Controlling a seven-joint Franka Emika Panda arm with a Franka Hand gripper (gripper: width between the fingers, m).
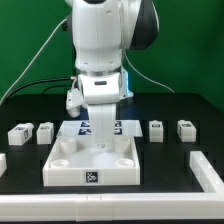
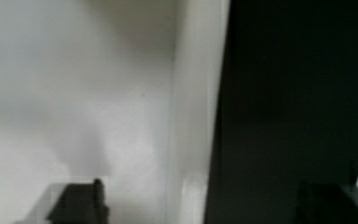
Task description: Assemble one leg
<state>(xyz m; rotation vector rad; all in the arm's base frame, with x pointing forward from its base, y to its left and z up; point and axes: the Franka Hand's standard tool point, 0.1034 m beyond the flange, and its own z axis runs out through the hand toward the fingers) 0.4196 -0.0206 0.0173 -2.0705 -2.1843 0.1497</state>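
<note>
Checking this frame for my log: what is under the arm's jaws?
The big white panel lies under the open jaws; the wrist view shows its edge against the dark table. In the exterior view the arm covers the spot right below them.

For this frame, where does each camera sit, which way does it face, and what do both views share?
Exterior view: off the arm, slightly above, facing the black table; shows the white arm, its gripper low over the large flat white square panel.
Wrist view: on the wrist, looking down past two dark fingertips at a white surface, close.
Shared: the gripper; probably the panel too.
</note>
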